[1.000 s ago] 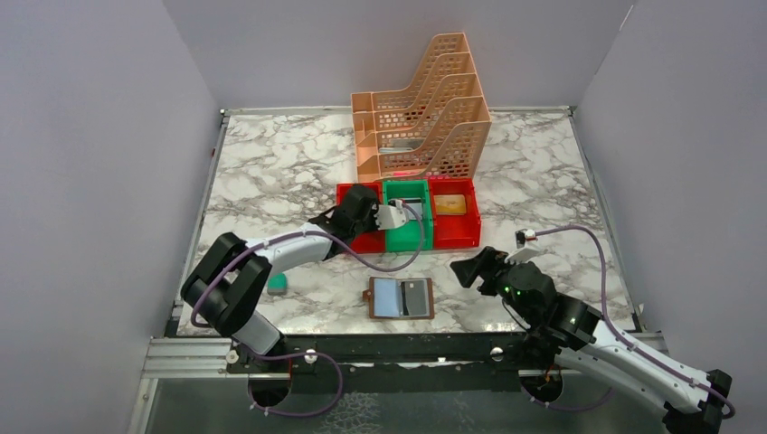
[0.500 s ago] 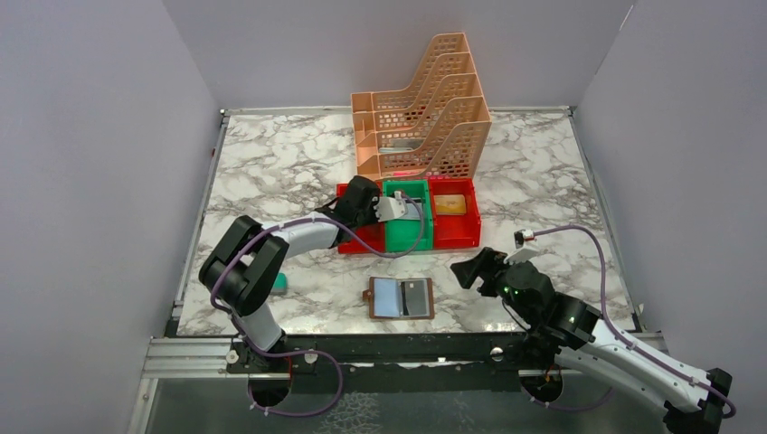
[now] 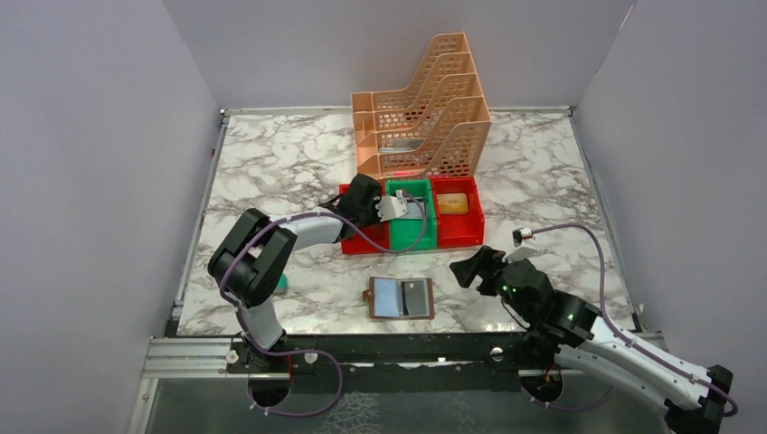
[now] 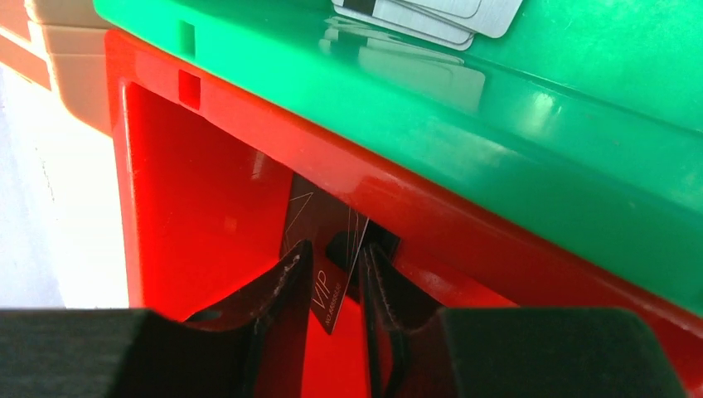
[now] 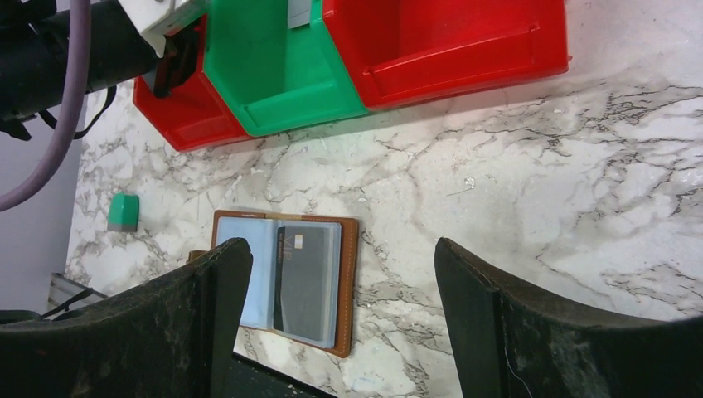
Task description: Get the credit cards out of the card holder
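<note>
Top view: the card holder (image 3: 401,297) lies open and flat on the marble table (image 3: 271,163) near the front edge, between the two arms. One dark card (image 3: 416,296) sits in its right pocket, so the task is not finished. The left gripper (image 3: 378,215) reaches into the left red bin (image 3: 355,242), just beside the green bin (image 3: 409,242). The right gripper (image 3: 472,268) hovers right of the holder, apart from it.

Left wrist view: the fingers (image 4: 282,286) stand narrowly parted inside the red bin, with a VIP card (image 4: 327,265) tilted between them. The gap is wider than the card, so it reads as let go. Silvery cards (image 4: 431,12) lie in the green bin.

Right wrist view: jaws wide, nothing between them, the holder below and to one side.

Judgement: the step in hand is the drop. The jaws should part further before the lift, and the lift should go straight up so no pad drags the card out. The right arm could then pin the holder's empty leaf for the last card
</note>
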`<state>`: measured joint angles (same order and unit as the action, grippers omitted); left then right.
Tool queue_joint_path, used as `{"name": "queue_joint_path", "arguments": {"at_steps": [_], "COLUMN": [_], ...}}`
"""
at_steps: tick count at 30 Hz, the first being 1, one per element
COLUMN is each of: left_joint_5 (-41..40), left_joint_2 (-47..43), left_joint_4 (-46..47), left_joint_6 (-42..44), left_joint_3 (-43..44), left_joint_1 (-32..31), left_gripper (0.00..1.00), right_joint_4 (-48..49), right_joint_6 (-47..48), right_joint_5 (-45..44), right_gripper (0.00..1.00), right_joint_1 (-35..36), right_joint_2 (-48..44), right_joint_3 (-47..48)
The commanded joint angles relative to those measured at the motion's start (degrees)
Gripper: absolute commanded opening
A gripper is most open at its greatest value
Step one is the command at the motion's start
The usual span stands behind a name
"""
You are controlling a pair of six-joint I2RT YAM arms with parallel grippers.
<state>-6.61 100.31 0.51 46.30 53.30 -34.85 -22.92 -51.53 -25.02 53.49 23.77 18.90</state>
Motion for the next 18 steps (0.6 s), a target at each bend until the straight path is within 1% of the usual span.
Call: {"name": "queue_joint_path", "arguments": {"at_steps": [1, 4, 7, 8, 18], "left_joint_5": [3.36, 4.61, 6.3, 6.63, 8.36], "left_joint_2": [1.1, 0.65, 0.14, 0.0, -3.32], "left_joint_4": [-2.38, -3.08, -4.31, -4.72, -5.24], "left_joint_6": [-1.48, -2.05, -2.75, -3.0, -4.82], "left_joint_3": [1.91, 2.51, 3.18, 3.36, 2.37], "left_joint_1": [0.39, 0.56, 0.57, 0.57, 0.82], "left_gripper": [0.32, 0.35, 0.43, 0.44, 0.46], "right_joint_4": [-0.22, -0.2, 0.04, 0.06, 0.09], "right_joint_6": [-0.15, -0.2, -0.18, -0.16, -0.24], "right_joint_5": [-0.66, -0.56, -0.41, -0.27, 0.4], "right_gripper": [0.86, 0.86, 0.86, 0.86, 0.87], "right_joint_1": [-0.23, -0.23, -0.23, -0.23, -0.23], "right_joint_2": [0.34, 0.29, 0.37, 0.36, 0.58], "right_joint_3": [1.69, 1.67, 1.5, 1.5, 1.65]}}
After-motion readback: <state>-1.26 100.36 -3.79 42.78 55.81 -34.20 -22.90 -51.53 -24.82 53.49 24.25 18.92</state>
